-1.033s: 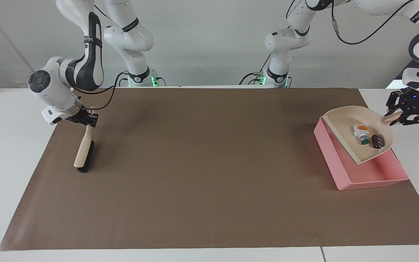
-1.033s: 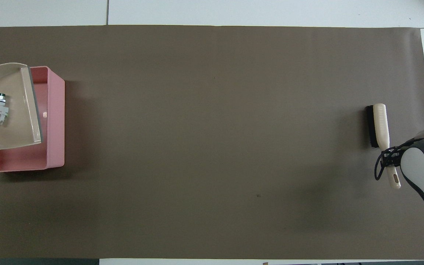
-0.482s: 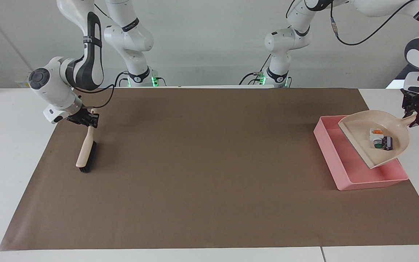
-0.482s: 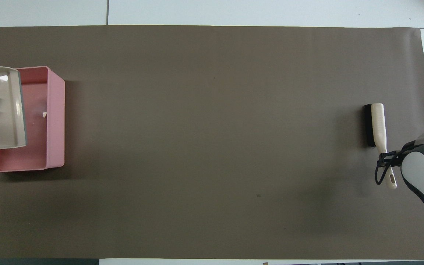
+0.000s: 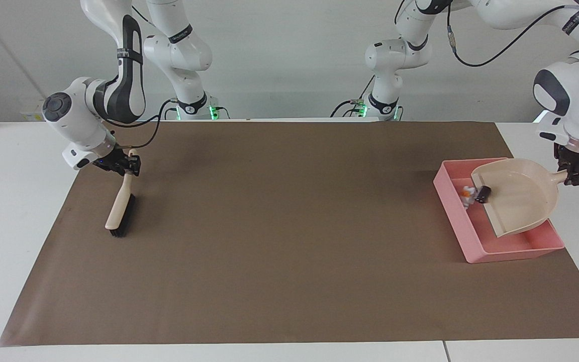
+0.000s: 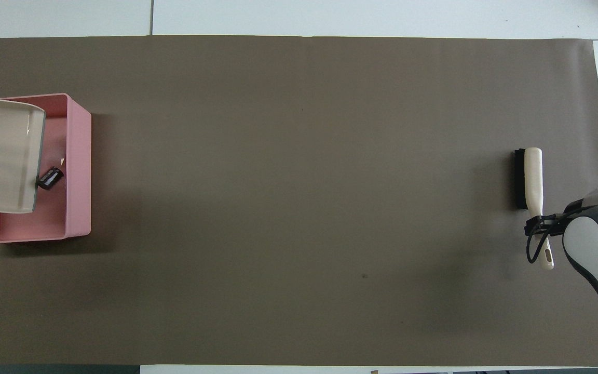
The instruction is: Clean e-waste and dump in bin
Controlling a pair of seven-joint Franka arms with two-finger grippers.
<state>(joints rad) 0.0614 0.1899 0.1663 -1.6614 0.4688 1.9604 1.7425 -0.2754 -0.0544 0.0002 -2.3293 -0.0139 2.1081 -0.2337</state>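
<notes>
The left tool (image 5: 577,174) is clamped on the handle of the dustpan (image 5: 520,201), which it holds tipped over the bin (image 5: 513,249) with its open lip lowest, so the load can slide off by its own weight. The e-waste (image 5: 474,193) is at that lip: the dark cylinder (image 6: 50,177) is just off the edge, over the bin floor, and the white part (image 5: 466,191) shows just beside it, over the bin's inner wall. The left arm comes down steeply from above, wrist bent over the tabletop's left-arm end. The right tool (image 5: 127,166) is letting go of the handle of the brush (image 5: 119,213), its bristles resting on the mat (image 5: 289,241) at the right-arm end, out of the way; that arm has its elbow high.
</notes>
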